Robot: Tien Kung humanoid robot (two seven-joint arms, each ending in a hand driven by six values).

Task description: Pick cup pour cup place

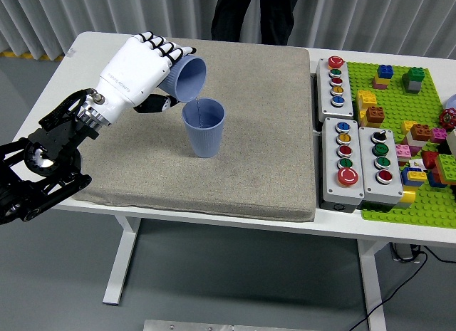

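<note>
Two blue cups, tipped cup (187, 78) grasped by left robot hand (139, 71), mouth over upright cup (204, 128) on grey mat (271, 146)

A pale blue ribbed cup (204, 128) is standing upright on a grey mat. A second matching blue cup (185, 79) is tilting on its side just above it, mouth facing down-right over the upright cup's rim.
</note>
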